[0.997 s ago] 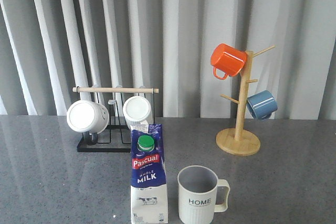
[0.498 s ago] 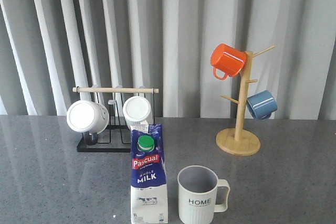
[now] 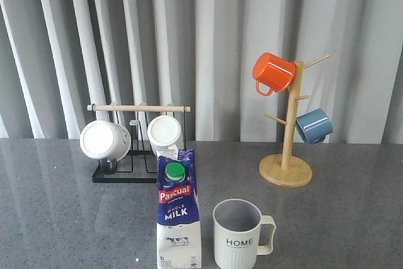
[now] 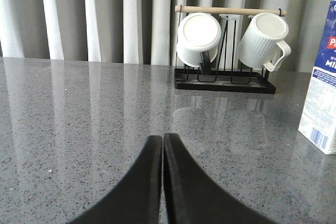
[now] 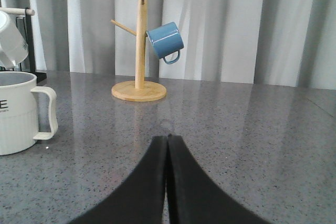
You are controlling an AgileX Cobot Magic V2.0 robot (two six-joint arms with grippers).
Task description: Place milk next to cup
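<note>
The milk carton (image 3: pixel 179 211) stands upright on the grey stone table (image 3: pixel 56 218), near the front edge. The cup (image 3: pixel 238 234) marked "HOME" stands just to its right — close beside it, with a narrow gap between them, handle pointing right.

Left gripper (image 4: pixel 163 141): fingers pressed together, holding nothing, low over bare table. In the left wrist view only an edge of the carton is visible, well off to the side. Right gripper (image 5: pixel 168 141): fingers likewise pressed together and empty; the cup sits apart from it, off to one side.

Behind the carton, a black wire rack (image 3: pixel 126 171) with a wooden bar carries two white mugs (image 3: pixel 104 139). Further right, a wooden mug tree (image 3: pixel 288 155) holds an orange mug (image 3: pixel 272 72) above and a blue mug (image 3: pixel 313 125) below — both clear of the table.
</note>
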